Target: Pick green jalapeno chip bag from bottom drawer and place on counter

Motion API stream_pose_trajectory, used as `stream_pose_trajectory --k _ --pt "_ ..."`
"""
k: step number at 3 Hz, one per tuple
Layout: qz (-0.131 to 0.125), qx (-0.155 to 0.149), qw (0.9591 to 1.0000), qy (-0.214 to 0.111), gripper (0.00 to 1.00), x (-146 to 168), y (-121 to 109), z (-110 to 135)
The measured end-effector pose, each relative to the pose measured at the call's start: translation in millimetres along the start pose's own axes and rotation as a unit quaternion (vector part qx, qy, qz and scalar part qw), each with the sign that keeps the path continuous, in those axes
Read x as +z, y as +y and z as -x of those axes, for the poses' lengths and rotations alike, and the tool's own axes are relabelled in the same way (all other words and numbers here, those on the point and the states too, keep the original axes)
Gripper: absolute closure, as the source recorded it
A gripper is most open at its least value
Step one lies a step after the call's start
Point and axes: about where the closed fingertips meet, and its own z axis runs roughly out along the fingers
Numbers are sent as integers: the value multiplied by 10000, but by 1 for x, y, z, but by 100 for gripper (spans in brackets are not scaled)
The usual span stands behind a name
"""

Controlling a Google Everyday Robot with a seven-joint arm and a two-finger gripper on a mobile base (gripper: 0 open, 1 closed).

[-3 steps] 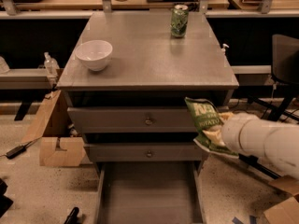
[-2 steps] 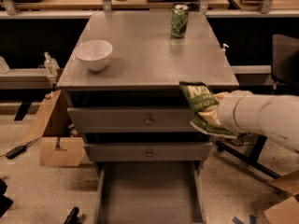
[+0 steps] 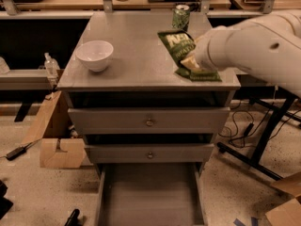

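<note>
The green jalapeno chip bag (image 3: 181, 51) is olive green with a pale logo. My gripper (image 3: 194, 62) is shut on it and holds it over the right side of the counter (image 3: 136, 55), the bag's lower edge at or just above the surface. My white arm comes in from the right and hides most of the gripper. The bottom drawer (image 3: 149, 194) stands pulled open below, its flat grey floor bare.
A white bowl (image 3: 95, 55) sits on the counter's left side. A green drink can (image 3: 180, 17) stands at the back, just behind the bag. Two knobbed drawers (image 3: 149, 121) are shut. Cardboard boxes (image 3: 56, 140) lie on the floor at left, a black stand leg (image 3: 263, 140) at right.
My gripper has lifted the bag from beside the drawer fronts up and over the counter's right side. The view has not moved.
</note>
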Motion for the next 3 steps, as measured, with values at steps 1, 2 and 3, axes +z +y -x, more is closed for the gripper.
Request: stream_pose_trajectory --k 1,2,3 --pt "-107 -217 9996 -162 100 20 -22 33" --pt "-153 -210 9988 -403 100 51 -38 32" --pt "-133 -233 9989 -389 81 53 -36 31"
